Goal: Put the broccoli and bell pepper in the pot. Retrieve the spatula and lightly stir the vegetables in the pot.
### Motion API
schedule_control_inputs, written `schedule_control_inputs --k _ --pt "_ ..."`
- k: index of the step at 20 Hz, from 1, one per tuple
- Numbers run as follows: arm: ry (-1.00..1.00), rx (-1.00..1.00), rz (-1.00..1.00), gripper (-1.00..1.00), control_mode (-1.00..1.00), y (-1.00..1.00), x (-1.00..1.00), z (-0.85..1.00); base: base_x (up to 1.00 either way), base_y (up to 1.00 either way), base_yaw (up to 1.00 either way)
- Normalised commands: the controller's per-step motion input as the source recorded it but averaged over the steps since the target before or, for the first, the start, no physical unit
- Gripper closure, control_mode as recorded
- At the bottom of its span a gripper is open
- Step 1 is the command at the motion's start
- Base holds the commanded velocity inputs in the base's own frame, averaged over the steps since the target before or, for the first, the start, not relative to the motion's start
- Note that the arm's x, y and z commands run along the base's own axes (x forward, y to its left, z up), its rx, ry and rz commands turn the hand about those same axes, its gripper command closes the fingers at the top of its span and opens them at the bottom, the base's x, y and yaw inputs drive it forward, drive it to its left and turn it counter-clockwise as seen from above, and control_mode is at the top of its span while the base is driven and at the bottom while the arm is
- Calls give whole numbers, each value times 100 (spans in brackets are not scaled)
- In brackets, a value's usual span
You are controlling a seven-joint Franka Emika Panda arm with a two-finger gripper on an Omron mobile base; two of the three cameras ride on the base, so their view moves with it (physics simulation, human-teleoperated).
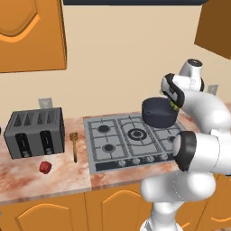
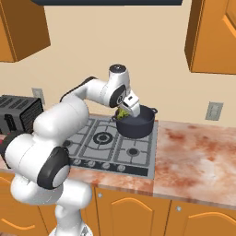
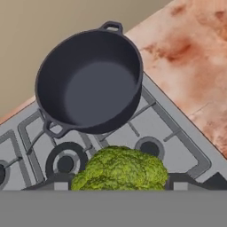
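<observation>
The tool [image 2: 122, 113] is clamped around the broccoli [image 3: 120, 170], which sits between its tips and hangs in the air just short of the pot [image 3: 91, 82]. The pot stands on the far right burner of the stove [image 1: 131, 140], and in the hand view its inside is bare, so neither vegetable is in yet. In the right base view the green floret shows at the near left rim of the pot, not yet over its middle.

The pepper [image 1: 45, 167] lies on the tabletop [image 1: 49, 178] well to the left, in front of the toaster [image 1: 34, 132]. The spatula [image 1: 73, 145] lies between the toaster and the stove, handle pointing toward the near edge, untouched.

So I judge the task to be in its first part: the broccoli is lifted and carried, but not dropped. Left to do: let it go over the pot, fetch the pepper and put it in too, then take the spatula and stir.
</observation>
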Motion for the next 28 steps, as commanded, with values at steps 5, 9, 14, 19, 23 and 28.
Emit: schedule_control_inputs --k 5,9,14,19,23,28 --pt "1 0 8 100 -100 -12 66 -24 0 0 0" --pt "12 -1 9 100 -100 0 48 -8 0 0 0" --pt "19 0 12 100 -100 0 11 -9 0 0 0" --pt "22 0 16 100 -100 1 0 -27 0 0 0" --pt "-1 0 8 100 -100 0 26 -29 0 0 0" --pt "0 0 0 100 -100 0 54 -42 0 0 0"
